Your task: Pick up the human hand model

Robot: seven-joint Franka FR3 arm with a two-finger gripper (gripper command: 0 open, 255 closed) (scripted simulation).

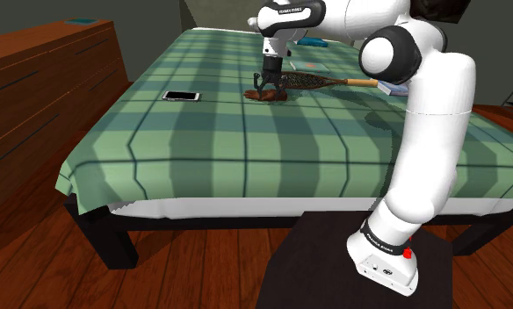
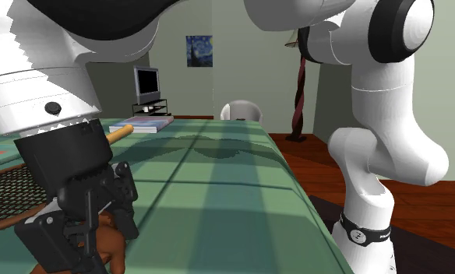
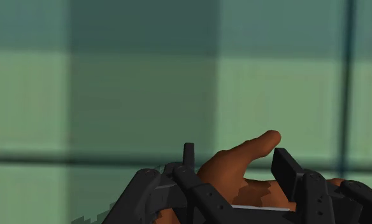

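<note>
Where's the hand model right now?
Shoulder view: the brown hand model lies on the green bedcover under the tool, with the phone to the view's left and the racket close on the view's right.

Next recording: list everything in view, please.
hand model: 1, brown, on the bed at the claw
racket: 1, dark mesh, wooden handle, beside the hand model
phone: 1, white-edged, on the bed, shoulder view's left
bed: 1, green plaid cover
dresser: 1, brown wood, shoulder view's left
television: 1, black, far wall
arm: 1, white, dark joints
claw: 1, black, at the hand model
</note>
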